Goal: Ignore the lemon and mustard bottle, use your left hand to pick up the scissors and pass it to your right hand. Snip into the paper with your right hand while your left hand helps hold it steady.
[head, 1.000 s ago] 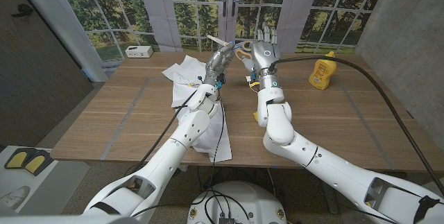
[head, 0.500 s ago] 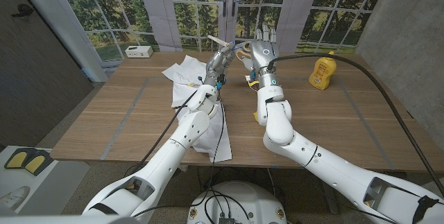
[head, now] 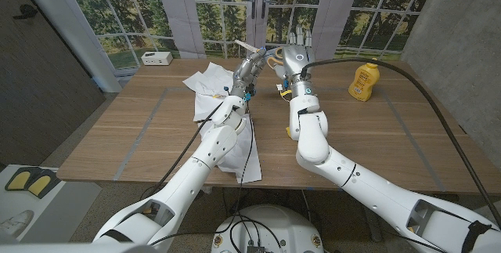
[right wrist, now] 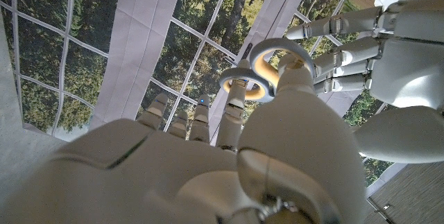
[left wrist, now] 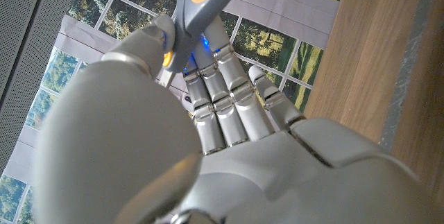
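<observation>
My left hand [head: 249,69] is raised above the far middle of the table and grips the scissors [head: 272,59] by the blades, tip up and away. The pale orange handle loops [right wrist: 260,71] point toward my right hand [head: 297,56]. That hand stands upright right beside them, fingers apart, thumb close to the loops; I cannot tell whether it touches them. In the left wrist view the grey scissors [left wrist: 201,2] stick out past my left hand [left wrist: 229,134]. White paper [head: 207,81] lies crumpled on the table below and under my left arm.
The yellow mustard bottle [head: 362,81] stands at the back right of the wooden table [head: 141,128]. A bit of the yellow lemon [head: 288,132] shows behind my right forearm. A small white box [head: 156,58] sits on the table at the far left corner.
My right hand has stayed where it was, beside the scissors' handles. The left hand holds its place with the scissors.
</observation>
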Tool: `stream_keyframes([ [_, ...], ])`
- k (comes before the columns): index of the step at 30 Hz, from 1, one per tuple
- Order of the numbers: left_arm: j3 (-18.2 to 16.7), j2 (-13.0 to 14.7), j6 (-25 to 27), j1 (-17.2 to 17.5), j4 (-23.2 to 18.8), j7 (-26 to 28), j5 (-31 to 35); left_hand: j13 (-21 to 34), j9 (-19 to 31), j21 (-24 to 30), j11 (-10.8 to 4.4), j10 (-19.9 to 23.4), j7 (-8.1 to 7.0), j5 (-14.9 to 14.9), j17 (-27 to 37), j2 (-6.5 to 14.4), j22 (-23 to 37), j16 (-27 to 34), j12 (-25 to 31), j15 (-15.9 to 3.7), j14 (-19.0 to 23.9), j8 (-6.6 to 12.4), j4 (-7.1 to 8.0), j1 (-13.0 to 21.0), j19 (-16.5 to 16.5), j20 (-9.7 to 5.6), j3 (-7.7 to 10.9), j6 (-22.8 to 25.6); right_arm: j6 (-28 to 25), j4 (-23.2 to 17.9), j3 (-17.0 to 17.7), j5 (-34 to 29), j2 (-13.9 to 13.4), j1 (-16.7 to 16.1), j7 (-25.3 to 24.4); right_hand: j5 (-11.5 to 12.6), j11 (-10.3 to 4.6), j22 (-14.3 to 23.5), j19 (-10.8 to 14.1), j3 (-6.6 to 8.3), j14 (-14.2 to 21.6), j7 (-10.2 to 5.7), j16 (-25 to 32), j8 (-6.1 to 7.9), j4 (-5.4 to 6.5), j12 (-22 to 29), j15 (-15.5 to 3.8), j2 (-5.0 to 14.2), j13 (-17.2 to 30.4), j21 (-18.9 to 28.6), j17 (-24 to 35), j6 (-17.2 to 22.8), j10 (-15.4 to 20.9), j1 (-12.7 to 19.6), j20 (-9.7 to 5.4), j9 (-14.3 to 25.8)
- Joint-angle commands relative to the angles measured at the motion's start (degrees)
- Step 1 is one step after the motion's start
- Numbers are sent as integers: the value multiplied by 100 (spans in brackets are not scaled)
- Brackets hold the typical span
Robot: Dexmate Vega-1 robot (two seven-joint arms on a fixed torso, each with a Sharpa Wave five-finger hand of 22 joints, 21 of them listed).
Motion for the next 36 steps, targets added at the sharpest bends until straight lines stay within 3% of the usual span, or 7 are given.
stream_keyframes([
  [1,14,-19,-9,-57,84,-73,-1,17,14,2,-287,226,-494,18,22,319,15,13,9,-499,551,1,15,299,-4,-810,55,679,11,137,26,-511,119,28,552,43,-28,10,-54,-22,21,-48,9,7,-6,17,9,-29,7,0,1,2,52,22,17,26],
  [7,6,-32,-36,-68,118,-99,-1,18,14,1,-287,223,-503,21,28,316,15,14,9,-498,551,-4,14,300,-6,-811,58,678,-53,243,57,-859,262,53,974,46,-47,10,-57,-19,58,-29,15,10,-20,55,5,-23,9,4,-2,53,178,59,26,31],
  [9,4,-31,-35,-67,126,-91,3,15,14,1,-287,219,-504,22,29,316,15,15,5,-498,552,-8,14,300,-7,-812,59,674,-36,257,94,-881,289,38,1018,54,-67,10,7,-25,163,254,27,40,-49,108,-42,-45,10,31,-7,229,372,127,23,24],
  [15,0,-37,-33,-75,163,-106,-4,17,15,0,-286,222,-508,25,28,318,16,11,8,-498,550,-11,16,298,-10,-813,60,678,-11,292,181,-1013,354,18,1253,63,-136,10,84,-34,277,339,49,33,-59,136,-102,-60,9,55,-7,294,491,162,-28,15],
  [25,15,-25,-25,-85,199,-234,-31,20,16,0,-286,223,-498,26,32,319,16,16,11,-498,559,-14,15,301,-12,-815,60,687,126,343,322,-865,369,-40,1054,74,-150,10,195,-21,460,175,73,30,-71,178,-50,-35,9,80,-7,389,671,238,-31,16],
  [28,16,-27,-21,-73,193,-235,-36,21,16,1,-286,223,-491,26,33,319,16,17,12,-499,560,-14,14,302,-11,-815,60,694,181,337,366,-699,355,-74,802,65,-158,10,223,-14,557,-113,73,-3,-66,194,12,-9,13,74,-4,293,763,274,-20,67],
  [36,5,-16,-18,-51,170,-222,-40,20,17,2,-286,218,-490,27,35,320,17,18,11,-498,561,-23,15,301,-10,-814,59,692,311,182,396,-349,257,-155,458,-35,-873,9,430,61,1211,-270,118,369,-107,549,-289,118,44,68,-2,672,2043,570,-25,463],
])
